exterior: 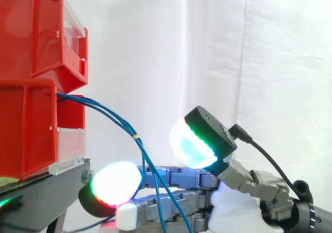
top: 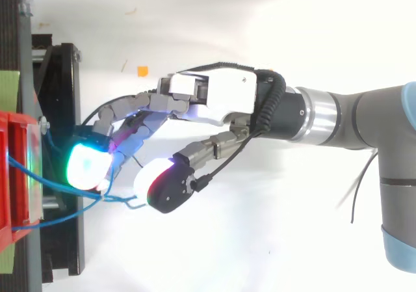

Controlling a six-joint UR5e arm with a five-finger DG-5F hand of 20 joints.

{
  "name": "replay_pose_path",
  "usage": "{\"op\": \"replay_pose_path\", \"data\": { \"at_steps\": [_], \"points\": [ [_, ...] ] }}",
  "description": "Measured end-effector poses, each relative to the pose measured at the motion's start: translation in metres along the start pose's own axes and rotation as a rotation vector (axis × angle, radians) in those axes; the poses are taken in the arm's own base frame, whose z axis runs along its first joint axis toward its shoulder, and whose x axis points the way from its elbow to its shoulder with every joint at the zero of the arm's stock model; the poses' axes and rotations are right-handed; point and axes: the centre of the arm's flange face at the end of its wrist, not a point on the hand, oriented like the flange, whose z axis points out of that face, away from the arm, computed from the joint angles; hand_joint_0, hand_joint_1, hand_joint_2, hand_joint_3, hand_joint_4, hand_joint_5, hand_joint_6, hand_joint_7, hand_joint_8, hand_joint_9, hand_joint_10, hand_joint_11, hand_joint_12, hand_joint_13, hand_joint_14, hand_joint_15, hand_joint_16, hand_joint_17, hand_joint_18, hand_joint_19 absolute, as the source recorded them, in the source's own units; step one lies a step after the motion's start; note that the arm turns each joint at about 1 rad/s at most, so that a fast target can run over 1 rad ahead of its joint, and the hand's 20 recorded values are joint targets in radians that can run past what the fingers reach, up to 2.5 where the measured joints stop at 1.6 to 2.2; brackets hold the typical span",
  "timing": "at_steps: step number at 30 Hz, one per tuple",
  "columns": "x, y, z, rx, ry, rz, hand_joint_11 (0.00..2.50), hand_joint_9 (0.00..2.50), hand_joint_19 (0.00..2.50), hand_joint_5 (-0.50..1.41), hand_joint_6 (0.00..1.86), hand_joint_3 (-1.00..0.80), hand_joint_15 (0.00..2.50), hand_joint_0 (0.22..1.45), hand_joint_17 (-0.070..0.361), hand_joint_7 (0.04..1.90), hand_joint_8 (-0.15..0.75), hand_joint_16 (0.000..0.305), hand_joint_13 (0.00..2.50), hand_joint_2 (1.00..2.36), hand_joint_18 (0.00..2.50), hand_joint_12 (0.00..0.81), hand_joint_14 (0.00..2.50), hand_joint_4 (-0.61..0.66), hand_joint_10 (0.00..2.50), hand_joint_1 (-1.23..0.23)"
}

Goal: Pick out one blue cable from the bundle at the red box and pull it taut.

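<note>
"So, where was the hand [top: 221, 93] at that moment?"

"Low, just off the front of the lower red bin [exterior: 26, 134]. It reached in from the right, with its fingers stretched nearly straight toward the bin."

"Was it closed on anything?"

"No. The fingers lay loosely spread, and the thumb [exterior: 193, 144] stood well clear above them, glowing cyan and green. The fingertips [exterior: 115, 183] glowed white with red and green edges, just beside the corner of the black stand [exterior: 41, 199]."

"And the blue cables [exterior: 111, 113]?"

"They came out at the top of the lower bin, right under the upper red bin [exterior: 31, 30]. From there they sagged down to the right and crossed the fingers on the near side in the side view. A pale yellow band [exterior: 137, 137] held the strands together, just above the hand. Seen from above, the cables [top: 62, 219] looped slack from the bin toward the gap between thumb and fingers. I could not tell whether any strand touched a pad."

"Taut, then?"

"Not at all. Every strand curved."

"And behind it all?"

"The white curtain [exterior: 218, 46]."
</note>
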Motion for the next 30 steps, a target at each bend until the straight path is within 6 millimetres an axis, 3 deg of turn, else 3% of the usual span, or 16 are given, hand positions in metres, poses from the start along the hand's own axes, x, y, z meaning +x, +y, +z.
{"op": "replay_pose_path", "data": {
  "at_steps": [4,11,16,20,30],
  "points": [
    [-0.001,0.0004,0.0004,-0.004,-0.002,0.014,0.01,0.4,0.43,-0.18,0.5,-0.5,0.09,0.52,0.126,0.71,0.259,0.056,0.1,1.0,0.02,0.385,0.0,0.27,0.0,-0.57],
    [-0.0014,0.001,0.0012,-0.009,-0.002,0.017,0.0,0.24,0.45,-0.22,0.5,-0.5,0.11,0.5,0.138,0.68,0.237,0.062,0.11,1.0,0.03,0.401,0.0,0.2,0.0,-0.58],
    [-0.0012,0.0014,0.0017,-0.012,-0.001,0.017,0.04,0.43,0.53,-0.22,0.5,-0.5,0.15,0.49,0.152,0.66,0.243,0.068,0.46,1.0,0.47,0.464,0.01,0.17,0.0,-0.6],
    [-0.0011,0.0014,0.0017,-0.012,-0.001,0.017,0.0,0.48,0.52,-0.23,0.5,-0.5,0.11,0.49,0.168,0.63,0.197,0.075,0.67,1.0,0.7,0.526,0.0,0.11,0.0,-0.6],
    [-0.0065,0.0006,0.0003,-0.008,0.0,0.014,0.0,0.18,0.34,-0.25,0.5,-0.5,0.0,0.48,0.214,0.55,0.11,0.095,0.75,1.0,0.97,0.648,0.0,0.04,0.0,-0.68]
  ]
}}
